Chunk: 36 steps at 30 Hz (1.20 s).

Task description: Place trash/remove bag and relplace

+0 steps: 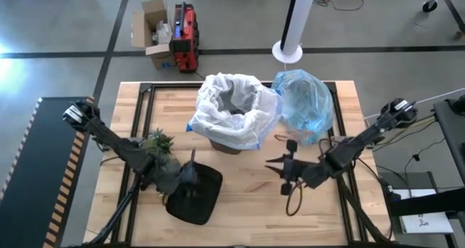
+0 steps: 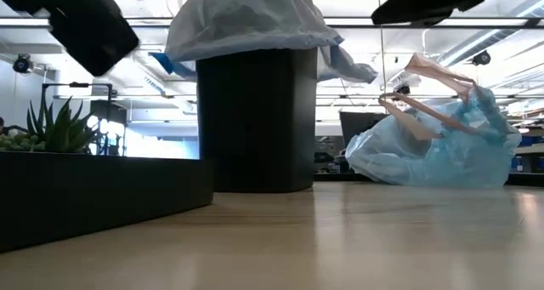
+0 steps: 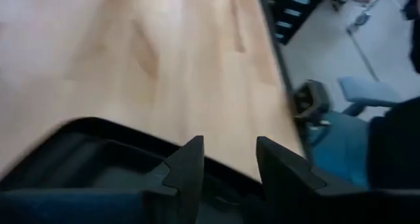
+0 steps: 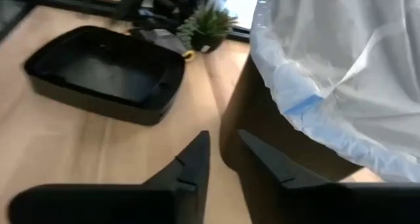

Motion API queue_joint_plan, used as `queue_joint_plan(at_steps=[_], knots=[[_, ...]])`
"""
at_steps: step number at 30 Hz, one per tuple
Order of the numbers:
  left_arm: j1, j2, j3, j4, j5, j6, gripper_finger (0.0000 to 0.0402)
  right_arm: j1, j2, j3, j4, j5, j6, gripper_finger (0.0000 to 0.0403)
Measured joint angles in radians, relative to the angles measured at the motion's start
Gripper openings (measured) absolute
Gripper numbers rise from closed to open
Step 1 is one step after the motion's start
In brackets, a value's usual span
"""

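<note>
Black tray (image 1: 195, 196) near table edge, left gripper (image 3: 228, 159) over its rim

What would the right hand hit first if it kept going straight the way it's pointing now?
Most likely the dark bin, just ahead of the right hand, below its white bag liner. The black tray lies off to one side, though depth is hard to judge.
</note>
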Motion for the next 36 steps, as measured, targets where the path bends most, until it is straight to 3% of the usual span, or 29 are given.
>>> queue_joint_plan(at_steps=[11,16,20,25,31,36], knots=[[-0.197,0.301,0.262,-0.21,-0.091,-0.208,0.0194,-0.001,0.157,0.0,0.127,0.009,0.024,0.0172],[-0.236,0.47,0.452,-0.424,-0.091,-0.255,0.0214,0.01,0.207,0.0,0.186,-0.004,0.05,0.0192],[-0.237,0.57,0.58,-0.618,-0.092,-0.32,0.0225,0.038,0.239,0.0,0.189,-0.074,0.122,0.0202],[-0.237,0.64,0.62,-0.646,-0.082,-0.365,0.023,0.117,0.278,0.0,0.198,-0.096,0.183,0.0214],[-0.232,0.681,0.576,-0.649,-0.074,-0.439,0.0204,0.187,0.323,0.0,0.295,-0.096,0.195,0.0222],[-0.233,0.687,0.563,-0.623,-0.079,-0.449,0.0119,0.199,0.325,0.0,0.308,-0.082,0.195,0.0217]])
